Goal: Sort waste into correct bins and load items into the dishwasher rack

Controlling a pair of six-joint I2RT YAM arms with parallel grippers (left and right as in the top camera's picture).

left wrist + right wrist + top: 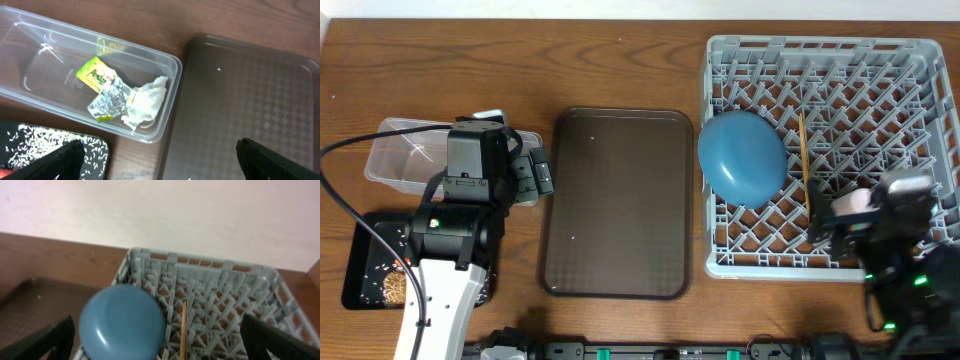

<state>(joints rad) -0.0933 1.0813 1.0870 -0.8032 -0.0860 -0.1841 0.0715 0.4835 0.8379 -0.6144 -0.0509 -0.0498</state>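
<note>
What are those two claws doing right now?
Left gripper, right gripper open, empty. Blue bowl and chopsticks in the dishwasher rack; wrapper in the clear tub. Nothing blocking.

serving tray (617, 205) open, blue bowl (742, 155) crowds rack (820, 44)

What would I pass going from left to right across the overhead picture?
A clear plastic tub → dark brown serving tray → blue bowl → wooden chopsticks, the last two sitting in the grey dishwasher rack. The black tray overlaps the tub sideways, so it has no clear place in the order.
</note>
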